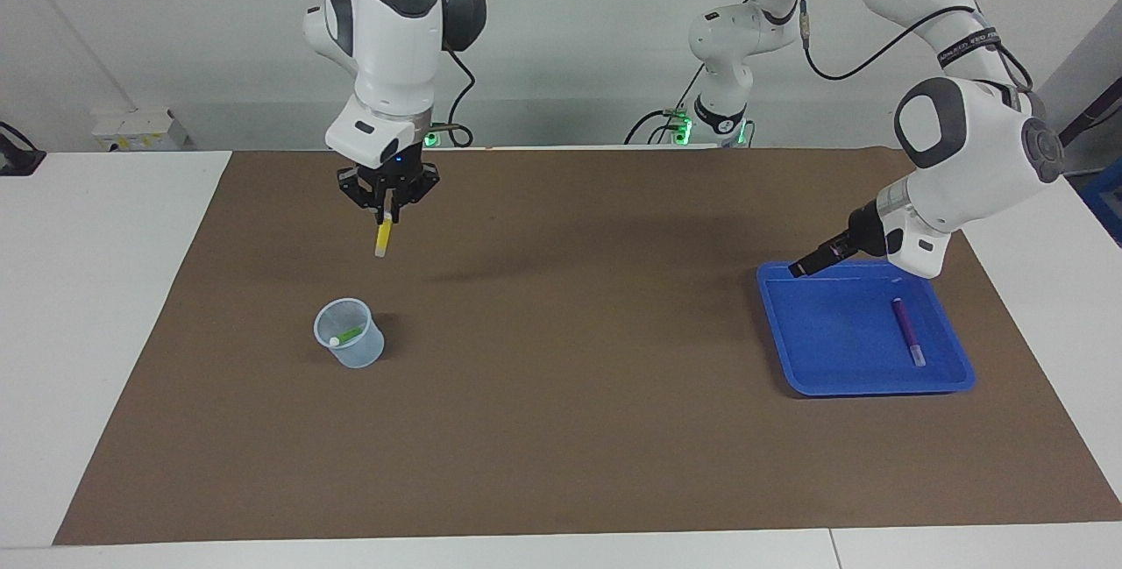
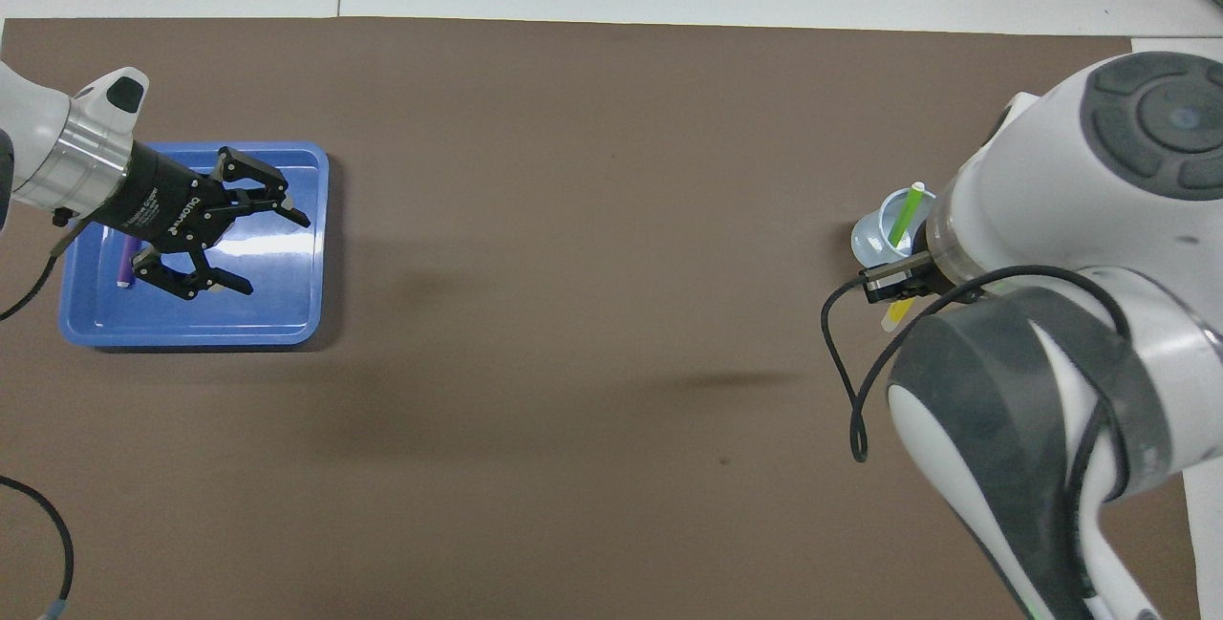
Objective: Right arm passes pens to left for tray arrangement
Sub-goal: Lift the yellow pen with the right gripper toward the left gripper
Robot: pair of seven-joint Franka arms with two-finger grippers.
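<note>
Mid-handover: our right gripper (image 1: 387,216), clamped on yellow pen (image 1: 383,240) above cup (image 1: 351,334), must reach left gripper (image 2: 256,236), spread wide & empty over tray (image 1: 863,380).

Both arms wear glossy white shells with dark grey round joint caps; black cables loop along them. The left end effector (image 2: 239,233) is black with white lettering behind a silver collar; green lights glow at the bases

white lettering ran along the left gripper (image 2: 253,247) body over the tray (image 2: 296,314), reading ROBOTIQ; a dark band on that arm also bore text.
</note>
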